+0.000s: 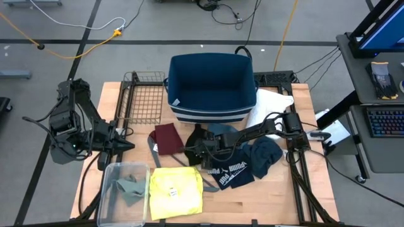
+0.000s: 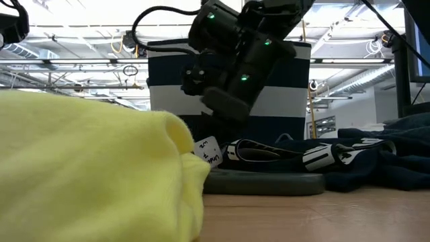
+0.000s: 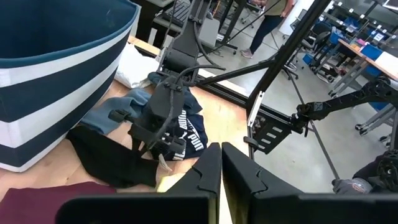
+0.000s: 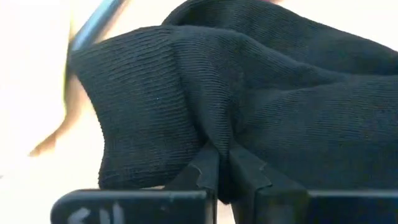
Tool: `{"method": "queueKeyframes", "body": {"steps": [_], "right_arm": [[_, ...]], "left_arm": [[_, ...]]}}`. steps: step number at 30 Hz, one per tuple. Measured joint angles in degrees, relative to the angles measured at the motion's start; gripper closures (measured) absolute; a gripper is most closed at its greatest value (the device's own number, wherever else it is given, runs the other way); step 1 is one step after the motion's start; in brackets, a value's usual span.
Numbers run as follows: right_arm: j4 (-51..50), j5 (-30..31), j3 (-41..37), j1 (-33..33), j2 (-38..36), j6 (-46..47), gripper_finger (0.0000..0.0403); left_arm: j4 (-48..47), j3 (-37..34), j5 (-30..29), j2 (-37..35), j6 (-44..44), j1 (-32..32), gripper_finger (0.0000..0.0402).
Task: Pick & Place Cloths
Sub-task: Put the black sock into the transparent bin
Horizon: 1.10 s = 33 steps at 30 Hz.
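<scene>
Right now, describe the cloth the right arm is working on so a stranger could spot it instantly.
Start at the big navy, white-striped basket at the table's back. Just in front of it, between the maroon piece and the navy white-lettered fabric, lies the black cloth, pinched in the right gripper. It alone is plain black, unlettered, and gripped.

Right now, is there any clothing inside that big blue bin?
No. From above, the blue bin shows only its bare inside; the cloths lie on the table in front.

Navy striped bin (image 1: 211,88) at table (image 1: 265,202) rear, wire rack (image 1: 144,96) beside, clear tub (image 1: 112,189) front-left
</scene>
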Motion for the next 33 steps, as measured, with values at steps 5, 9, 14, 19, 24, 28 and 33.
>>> {"method": "queueKeyframes", "body": {"steps": [5, 9, 14, 19, 24, 28, 33], "right_arm": [[-0.9, -0.3, -0.4, 1.4, -5.0, -0.3, 0.0399], [0.2, -0.3, -0.2, 2.9, -11.5, -0.1, 0.0400], [3.9, -0.1, -0.1, 4.5, -19.0, -0.2, 0.0401], [10.5, 0.2, 0.0, 5.0, -24.9, 0.1, 0.0402], [19.1, 0.1, 0.0, 5.0, -28.1, 0.0, 0.0402], [25.4, -0.3, 0.0, 5.1, -28.2, 0.0, 0.0402], [31.0, -1.8, 0.1, 5.4, -27.6, -0.1, 0.0402]], "left_arm": [[0.0, 0.0, 0.0, 0.1, -1.3, 0.0, 0.0374], [0.0, 0.0, -0.2, 0.5, -1.3, 0.1, 0.0373], [-0.1, 0.0, -0.4, 1.6, -1.2, 1.8, 0.0373], [0.0, 0.0, 0.5, 3.4, -1.2, 4.6, 0.0368], [0.5, 0.0, 1.6, 5.3, -1.5, 7.4, 0.0338], [3.0, 0.0, 1.7, 6.8, -0.1, 9.5, 0.0301], [9.8, 0.0, 1.8, 8.7, 6.8, 12.6, 0.0244]]}}
